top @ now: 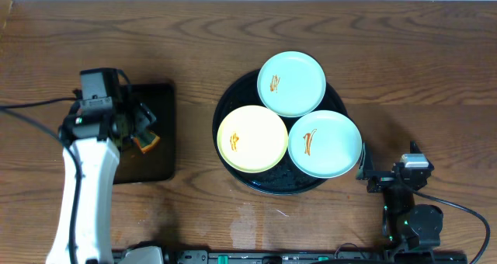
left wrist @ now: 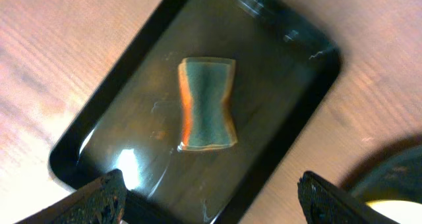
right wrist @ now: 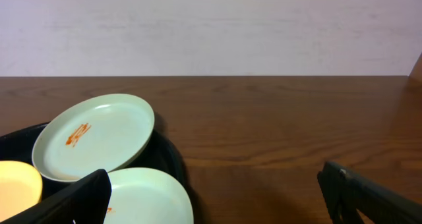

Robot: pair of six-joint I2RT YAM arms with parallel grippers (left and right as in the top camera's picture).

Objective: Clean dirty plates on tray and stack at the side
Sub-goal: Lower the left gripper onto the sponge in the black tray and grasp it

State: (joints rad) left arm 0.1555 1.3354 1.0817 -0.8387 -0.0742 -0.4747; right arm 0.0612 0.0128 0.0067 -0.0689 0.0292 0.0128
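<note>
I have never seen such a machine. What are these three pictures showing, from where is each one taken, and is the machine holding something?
This is a robot with two arms at a wooden table. One picture looks down from above the table; the other two come from small cameras on each arm's wrist, so the dark shapes at their lower edges are that arm's own fingers.

In the middle stands a round black tray with three small plates: two pale green plates and one yellow plate, each with an orange smear. The left gripper hangs open above a smaller rectangular black tray where a sponge lies. The right gripper is open too, low beside the round tray. Neither holds anything.
</note>
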